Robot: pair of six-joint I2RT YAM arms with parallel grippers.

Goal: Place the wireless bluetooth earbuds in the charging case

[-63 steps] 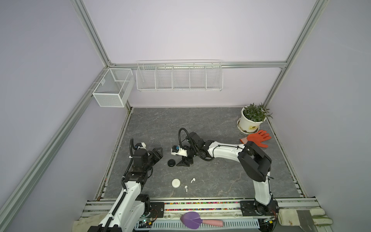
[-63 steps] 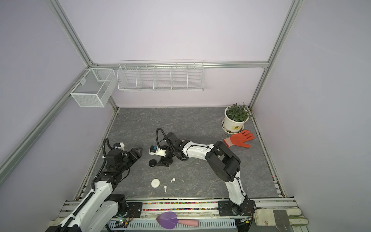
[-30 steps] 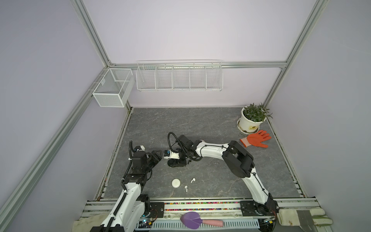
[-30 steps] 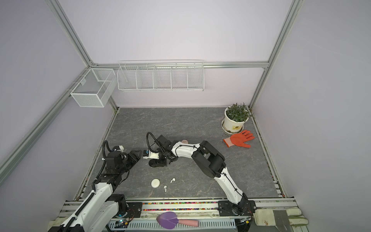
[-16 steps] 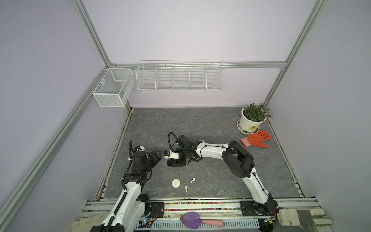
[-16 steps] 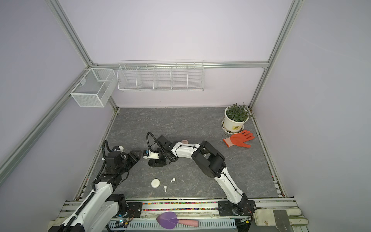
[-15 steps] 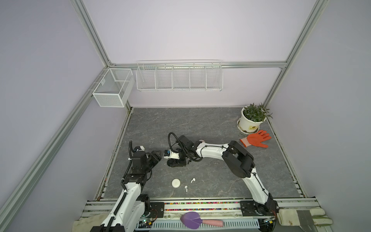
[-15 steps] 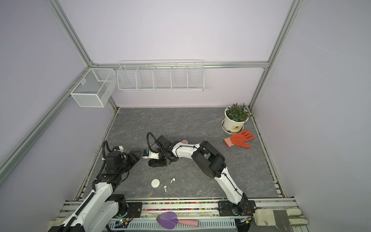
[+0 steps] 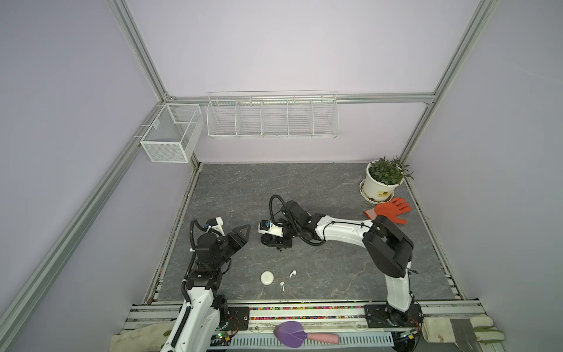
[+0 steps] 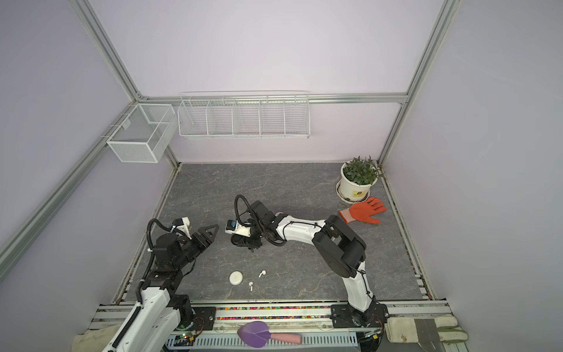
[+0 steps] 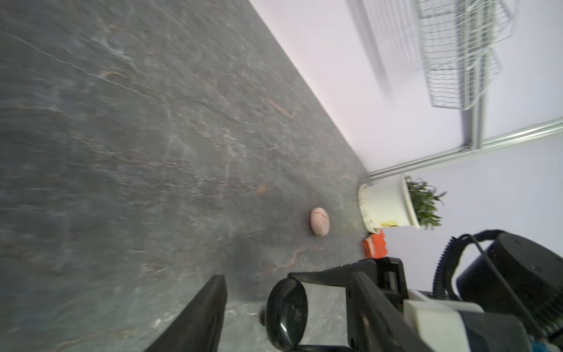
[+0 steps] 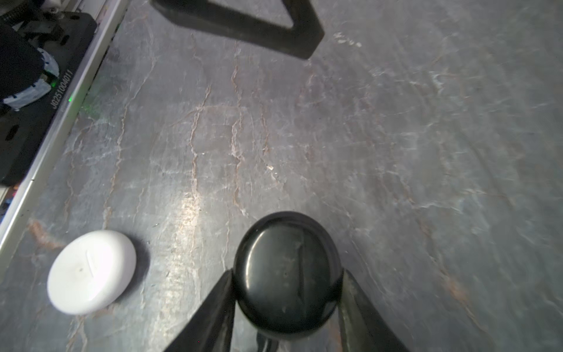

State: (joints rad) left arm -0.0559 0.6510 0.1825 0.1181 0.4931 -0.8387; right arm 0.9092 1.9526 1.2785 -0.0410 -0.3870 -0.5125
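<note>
R gripper (image 9: pixel 269 240) is clamped on the black case (image 12: pixel 288 274). L gripper (image 9: pixel 246 234) sits just beside it, fingers apart, nothing in them. Two white earbuds (image 9: pixel 293 273) lie loose on the table (image 9: pixel 335 274), nr the closed white case (image 9: pixel 267 277).

Lab robot cell — aluminium frame (image 9: pixel 380 98), lilac walls (image 9: pixel 289 45)

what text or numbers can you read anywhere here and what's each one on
"JG251004011": printed in white along the edge of the black base plate beside the table's metal rail, in the right wrist view.
Yellow label on the white plant pot: has print on it, too small to read in any view.
No other readable text.
</note>
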